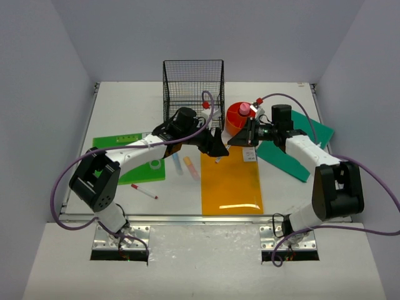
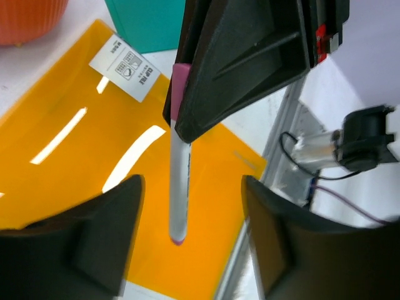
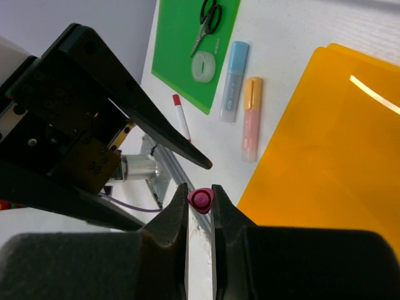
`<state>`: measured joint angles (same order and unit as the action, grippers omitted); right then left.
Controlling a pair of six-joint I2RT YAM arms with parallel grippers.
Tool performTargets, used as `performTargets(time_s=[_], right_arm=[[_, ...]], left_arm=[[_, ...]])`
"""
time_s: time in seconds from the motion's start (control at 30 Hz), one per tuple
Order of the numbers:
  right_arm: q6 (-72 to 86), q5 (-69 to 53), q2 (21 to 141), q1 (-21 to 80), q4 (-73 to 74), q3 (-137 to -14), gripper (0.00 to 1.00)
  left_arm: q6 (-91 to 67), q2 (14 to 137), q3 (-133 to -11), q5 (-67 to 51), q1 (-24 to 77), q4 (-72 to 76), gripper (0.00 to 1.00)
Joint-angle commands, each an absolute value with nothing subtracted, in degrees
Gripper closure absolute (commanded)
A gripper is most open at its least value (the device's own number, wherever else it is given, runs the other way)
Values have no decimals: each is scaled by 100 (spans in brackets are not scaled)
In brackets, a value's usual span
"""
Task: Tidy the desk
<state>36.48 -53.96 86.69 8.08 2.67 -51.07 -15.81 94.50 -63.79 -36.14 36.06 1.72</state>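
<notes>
**Layout seen from above.** We take the flat white worktop (image 1: 125, 119) as the base. The black wire-mesh rack (image 1: 194, 84) stands at its far middle, and the round orange compartment tray (image 1: 236, 119) sits just right of the rack.

- **Sheets:** The translucent orange plastic sheet (image 1: 231, 187) lies near the middle. The green plastic sheet (image 1: 140, 174) is on its left and the teal plastic sheet (image 1: 284, 161) on its right.
- **On the green sheet:** a clear tape roll (image 1: 155, 164) and black-handled scissors (image 3: 209, 22).
- **Between the green and orange sheets:** a blue highlighter (image 1: 177, 164) and an orange-and-pink highlighter (image 1: 190, 169) lie side by side.
- **Before the green sheet:** a red-capped white marker (image 1: 144, 192).
- **Above the orange sheet:** a pink-tipped white pen (image 2: 179, 187) hangs in the jaws of the right arm (image 1: 300, 147). It sits between the jaws of the left arm (image 1: 134, 150) and touches neither of them.
</notes>
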Motion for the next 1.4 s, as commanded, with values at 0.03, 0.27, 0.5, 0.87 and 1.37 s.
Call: performTargets(time_s=[0.03, 0.27, 0.5, 0.87, 1.37], right_arm=[[2406, -4655, 8265, 751, 894, -5577, 100], [1014, -3113, 7981, 115, 1633, -6223, 100], [659, -2222, 8383, -281, 1432, -6756, 100], [899, -1804, 9086, -281, 705, -7240, 100], [993, -1807, 9959, -274, 537, -8258, 100]], left_arm=[[-1494, 9044, -6441, -3381, 3365, 23, 3], [-754, 8047, -6691, -2349, 2422, -931, 0], [185, 7253, -6193, -528, 2389, -1339, 0], [1334, 6675, -5235, -780, 2122, -2173, 0], [2885, 6762, -4912, -2005, 2039, -3144, 0]])
